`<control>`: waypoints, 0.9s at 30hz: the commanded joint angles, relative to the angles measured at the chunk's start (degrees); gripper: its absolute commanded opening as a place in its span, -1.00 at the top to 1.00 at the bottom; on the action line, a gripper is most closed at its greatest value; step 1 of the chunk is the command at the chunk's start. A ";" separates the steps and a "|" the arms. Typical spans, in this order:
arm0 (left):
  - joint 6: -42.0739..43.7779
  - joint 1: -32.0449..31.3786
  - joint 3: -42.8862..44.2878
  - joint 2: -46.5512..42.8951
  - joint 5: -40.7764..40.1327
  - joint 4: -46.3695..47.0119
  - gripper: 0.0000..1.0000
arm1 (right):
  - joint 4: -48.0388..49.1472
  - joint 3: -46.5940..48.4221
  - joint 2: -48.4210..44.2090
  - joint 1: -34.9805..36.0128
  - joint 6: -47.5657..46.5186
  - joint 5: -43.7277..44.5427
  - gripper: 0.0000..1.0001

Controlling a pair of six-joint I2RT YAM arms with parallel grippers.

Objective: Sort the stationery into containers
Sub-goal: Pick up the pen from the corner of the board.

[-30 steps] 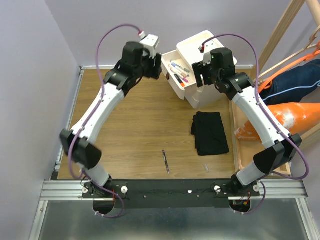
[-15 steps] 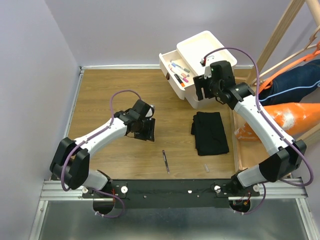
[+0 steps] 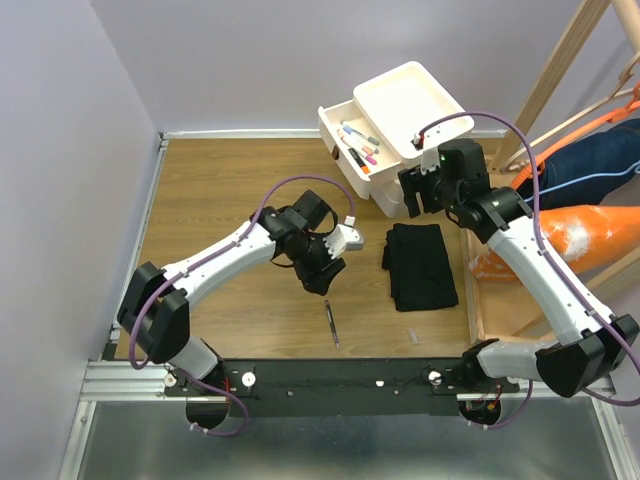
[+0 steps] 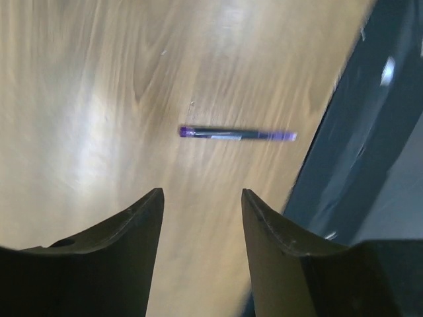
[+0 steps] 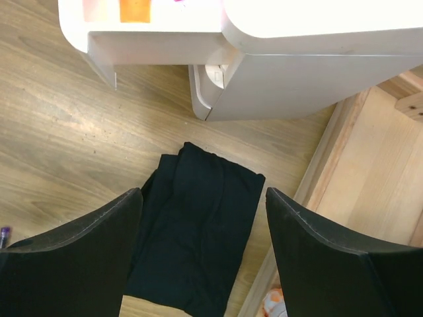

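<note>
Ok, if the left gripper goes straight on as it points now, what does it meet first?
Probably the purple-ended pen lying on the wooden table, straight ahead of the open left gripper, with nothing between. Depth is unclear: it might touch bare wood short of it.

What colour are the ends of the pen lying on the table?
Purple; the pen shows best in the left wrist view.
</note>
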 commanded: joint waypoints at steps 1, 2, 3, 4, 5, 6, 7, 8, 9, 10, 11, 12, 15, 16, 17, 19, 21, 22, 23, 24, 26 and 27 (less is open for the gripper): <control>55.10 0.40 -0.97 -4.35 11.46 -12.95 -0.20 | 0.09 -1.35 -2.45 -0.21 -3.40 -1.75 -0.65; 59.22 0.31 -2.03 -4.71 11.72 -12.35 -0.20 | 0.09 -1.27 -2.45 -0.21 -3.92 -1.66 -0.65; 61.26 0.05 -2.83 -4.62 11.90 -11.13 -0.20 | 0.09 -1.09 -2.54 -0.12 -4.36 -1.31 -0.65; 63.02 -0.47 -3.44 -4.10 11.90 -9.46 -0.20 | 0.09 -1.09 -2.72 -0.21 -4.54 -1.04 -0.65; 67.65 -0.83 -3.45 -2.53 11.64 -9.36 -0.19 | 0.17 -1.00 -2.89 -0.21 -5.15 -0.61 -0.65; 69.61 -1.09 -3.19 -1.64 11.29 -9.45 -0.18 | 0.18 -1.18 -2.98 -0.12 -5.42 -0.25 -0.65; 70.94 -1.53 -3.10 -0.94 11.20 -8.49 -0.16 | 0.35 -1.53 -3.15 -0.12 -5.60 0.01 -0.65; 73.74 -1.45 -3.19 0.11 11.20 -8.05 -0.16 | 0.35 -1.70 -3.59 -0.21 -6.03 0.19 -0.65; 75.68 -1.53 -3.36 0.39 11.11 -7.52 -0.15 | 0.35 -2.05 -3.86 -0.21 -6.13 0.36 -0.65; 77.35 -1.80 -4.06 0.65 10.59 -6.38 -0.14 | 0.35 -2.67 -4.03 -0.21 -6.21 0.37 -0.65; 79.02 -2.32 -4.41 0.91 9.45 -5.76 -0.14 | 0.35 -3.02 -4.47 -0.29 -6.39 0.28 -0.66; 82.78 -2.59 -5.03 0.92 8.92 -5.32 -0.12 | 0.44 -3.37 -4.74 -0.29 -6.30 0.45 -0.66; 85.88 -3.99 -7.31 1.70 7.07 -2.33 -0.06 | 0.79 -4.52 -5.26 -0.47 -6.65 0.63 -0.66; 86.33 -4.34 -6.88 2.40 6.80 -2.59 -0.03 | 0.96 -4.61 -5.35 -0.47 -6.57 0.72 -0.66; 86.42 -4.69 -6.53 3.80 6.63 -2.77 0.01 | 0.97 -4.87 -5.35 -0.56 -6.83 0.80 -0.66; 86.51 -5.84 -5.39 5.13 6.63 -3.56 0.09 | 0.97 -5.05 -5.62 -0.56 -6.92 1.15 -0.66; 86.51 -6.98 -5.21 6.45 6.45 -3.30 0.12 | 1.05 -5.22 -5.70 -0.56 -7.36 1.50 -0.66; 86.42 -7.33 -5.38 6.98 6.28 -2.77 0.14 | 1.14 -5.31 -5.88 -0.64 -7.44 1.59 -0.66; 86.25 -7.60 -5.30 7.94 6.10 -2.51 0.15 | 1.14 -5.40 -5.88 -0.65 -7.44 1.68 -0.66; 86.07 -7.95 -5.12 8.56 5.92 -2.42 0.17 | 1.14 -5.66 -5.97 -0.65 -7.53 1.77 -0.66; 85.46 -8.56 -4.42 10.05 6.10 -3.03 0.19 | 0.97 -5.92 -6.23 -0.65 -7.62 1.77 -0.66; 85.28 -8.74 -4.33 10.40 6.10 -3.03 0.20 | 1.05 -6.01 -6.23 -0.65 -7.71 1.77 -0.66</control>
